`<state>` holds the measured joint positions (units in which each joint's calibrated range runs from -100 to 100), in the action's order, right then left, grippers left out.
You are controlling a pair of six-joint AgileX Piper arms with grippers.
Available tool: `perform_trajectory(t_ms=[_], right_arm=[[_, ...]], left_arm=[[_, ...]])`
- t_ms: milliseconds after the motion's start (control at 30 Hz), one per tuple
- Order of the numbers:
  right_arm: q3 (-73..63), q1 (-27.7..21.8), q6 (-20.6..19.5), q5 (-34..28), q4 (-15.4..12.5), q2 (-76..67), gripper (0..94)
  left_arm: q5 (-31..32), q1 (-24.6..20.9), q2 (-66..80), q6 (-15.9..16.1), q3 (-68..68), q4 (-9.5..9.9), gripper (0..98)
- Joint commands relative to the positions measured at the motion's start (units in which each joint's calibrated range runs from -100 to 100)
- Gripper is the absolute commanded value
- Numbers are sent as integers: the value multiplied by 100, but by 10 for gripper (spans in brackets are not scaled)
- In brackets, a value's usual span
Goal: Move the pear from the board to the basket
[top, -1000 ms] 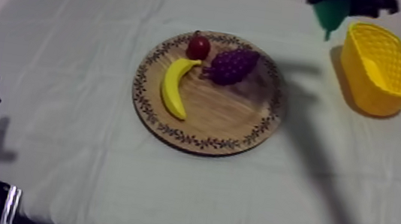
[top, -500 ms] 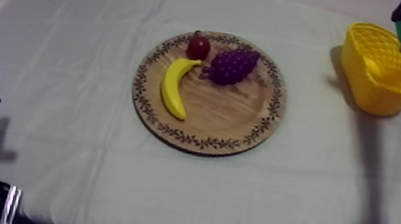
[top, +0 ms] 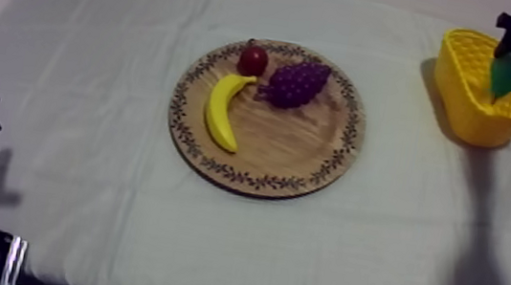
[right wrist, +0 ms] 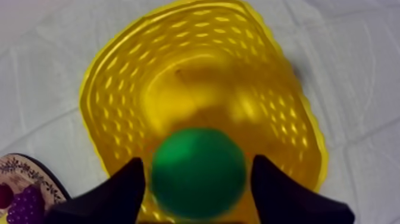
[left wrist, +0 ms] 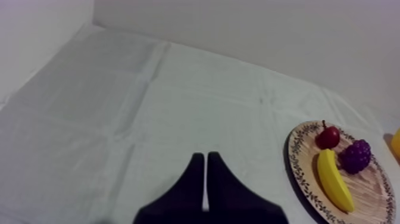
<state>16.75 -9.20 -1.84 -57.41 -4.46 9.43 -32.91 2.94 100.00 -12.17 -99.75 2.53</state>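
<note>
Green toy pear (top: 504,76) is over the yellow plastic basket (top: 466,106), just released by the right end effector (right wrist: 197,169).

- Right wrist view: one black finger on each side of the pear, the basket's perforated inside directly beneath. Whether the pear touches the basket, I cannot tell.
- Top view: pear over the basket's right part, at the desk's (top: 106,132) far right. The round wooden board with patterned rim (top: 290,145) is well apart, mid-desk.
- On the board: yellow toy banana (top: 222,110), purple bunch of grapes (top: 295,83), small red fruit (top: 253,59).
- Left wrist view: left end effector (left wrist: 205,158) closed on nothing, fingers together as a wedge over bare cloth, board off to one side.
</note>
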Motion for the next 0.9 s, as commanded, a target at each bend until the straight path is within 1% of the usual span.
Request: perform_trajectory(t_ms=[0, 167, 333, 500, 667, 733, 867], right_arm=[[-35, 2, -22, -29, -2, -45, 557], [-56, 37, -60, -138, 35, -294, 571], [-12, 67, -121, -326, 116, -799, 555], [128, 95, -147, -506, 178, -1654, 518], [365, 223, -264, -709, 280, -2783, 461], [610, 356, -435, -628, 454, -3332, 425], [1450, 815, -990, -229, 1082, -4581, 325]], left_arm=[[1, -1, 0, -1, -3, -1, 1], [1, -1, 0, -1, -3, -1, 1], [1, -1, 0, -1, -3, -1, 1], [1, -1, 0, -1, -3, -1, 1], [1, -1, 0, -1, -3, -1, 1], [1, -1, 0, -1, -3, -1, 1], [1, -1, 0, -1, -3, -1, 1]])
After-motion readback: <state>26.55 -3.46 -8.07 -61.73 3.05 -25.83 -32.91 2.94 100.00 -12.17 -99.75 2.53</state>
